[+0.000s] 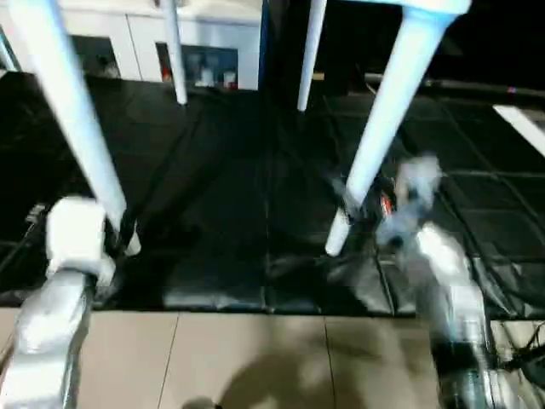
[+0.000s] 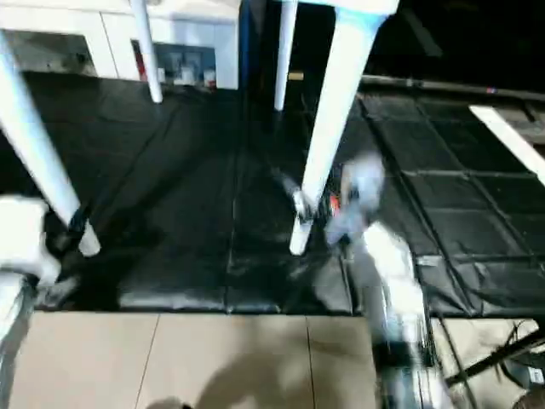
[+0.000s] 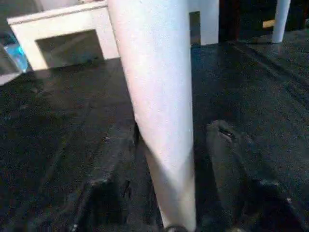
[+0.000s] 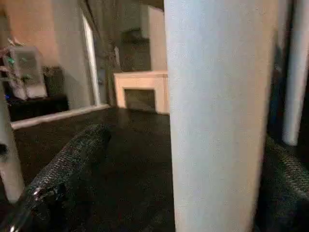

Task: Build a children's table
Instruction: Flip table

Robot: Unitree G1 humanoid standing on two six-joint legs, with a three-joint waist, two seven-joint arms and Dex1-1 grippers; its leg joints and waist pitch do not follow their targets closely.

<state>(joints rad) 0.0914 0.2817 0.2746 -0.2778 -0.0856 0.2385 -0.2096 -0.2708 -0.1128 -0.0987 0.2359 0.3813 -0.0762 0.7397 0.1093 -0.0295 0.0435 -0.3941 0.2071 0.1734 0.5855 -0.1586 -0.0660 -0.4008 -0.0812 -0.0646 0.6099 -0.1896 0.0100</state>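
White plastic children's table [image 1: 400,102] stands upright on its legs over black floor mats [image 1: 238,213], top partly visible at upper edge. Left gripper [image 3: 166,188] grasps near left leg [image 1: 72,119] low down, black fingers [image 3: 106,183] either side of tube. Right gripper [image 1: 362,209] open around near right leg [image 1: 387,111] near its foot. Two far legs [image 1: 174,51] beyond. White cabinet [image 1: 204,47] behind. Pale tiled floor [image 1: 255,358] nearest robot.
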